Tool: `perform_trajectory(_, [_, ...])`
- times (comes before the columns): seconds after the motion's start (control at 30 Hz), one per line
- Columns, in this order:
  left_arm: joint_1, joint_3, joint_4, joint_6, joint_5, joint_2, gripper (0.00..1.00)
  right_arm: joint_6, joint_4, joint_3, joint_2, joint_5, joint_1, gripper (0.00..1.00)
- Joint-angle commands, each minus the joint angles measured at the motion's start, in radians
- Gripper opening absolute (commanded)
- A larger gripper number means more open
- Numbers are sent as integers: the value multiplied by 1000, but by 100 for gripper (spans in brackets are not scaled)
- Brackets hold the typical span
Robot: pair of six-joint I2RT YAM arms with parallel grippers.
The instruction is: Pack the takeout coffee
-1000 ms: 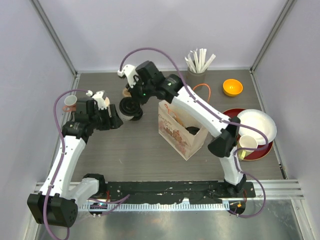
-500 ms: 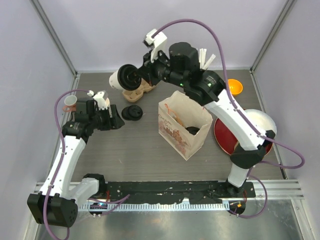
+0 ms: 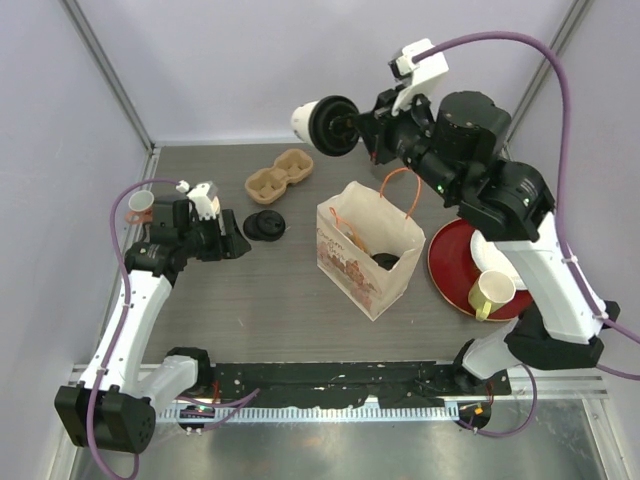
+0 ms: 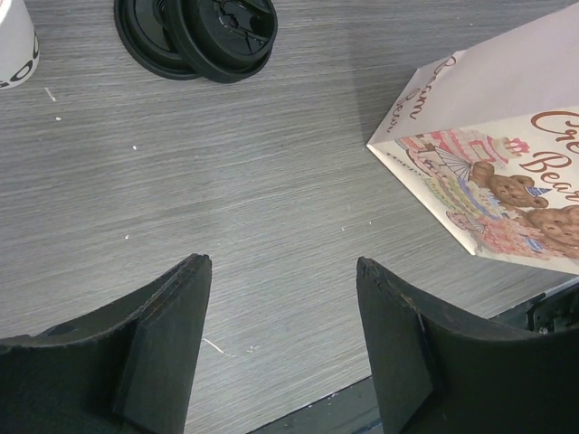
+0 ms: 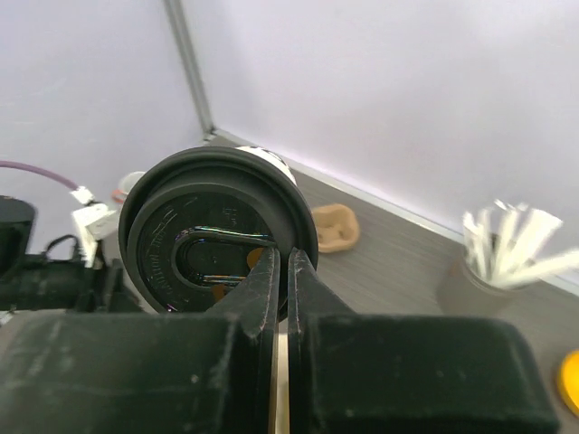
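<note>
1. Right gripper (image 3: 366, 128) pinches the black lid rim of the takeout coffee (image 3: 318, 122), jaws almost together, holding it aloft and tipped on its side.
2. The cup hangs clear of the table (image 3: 260, 300), up beyond the paper bag (image 3: 365, 255) and cardboard carrier (image 3: 279, 175).
3. Left gripper (image 4: 282, 271), jaws spread and empty, hovers low near the black lids (image 4: 204, 32).

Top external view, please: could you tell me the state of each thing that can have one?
takeout coffee: lidded, held aloft, tipped sideways.
right hand: shut on the coffee lid's edge.
left hand: open, empty.
paper bag: upright, open.
cup carrier: empty.
black lids: loose, overlapping.
</note>
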Motion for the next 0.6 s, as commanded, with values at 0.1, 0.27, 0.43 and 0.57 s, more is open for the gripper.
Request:
perform_trajectory(0.1, [6,-12,38,9,33,-3,72,-18,-169,-43,-93,233,-9,1])
perform_trajectory(0.27, [7,-20,37,8,42,-8,72,55,-307,-20,-107,243,-29,1])
perform_trajectory(0.43, [6,-28,39,11,46,-9,72,106,-430,-9,-117,263,-63,1])
perform_trajectory(0.57, [6,-32,39,8,53,-11,72,141,-499,-9,-100,211,-89,1])
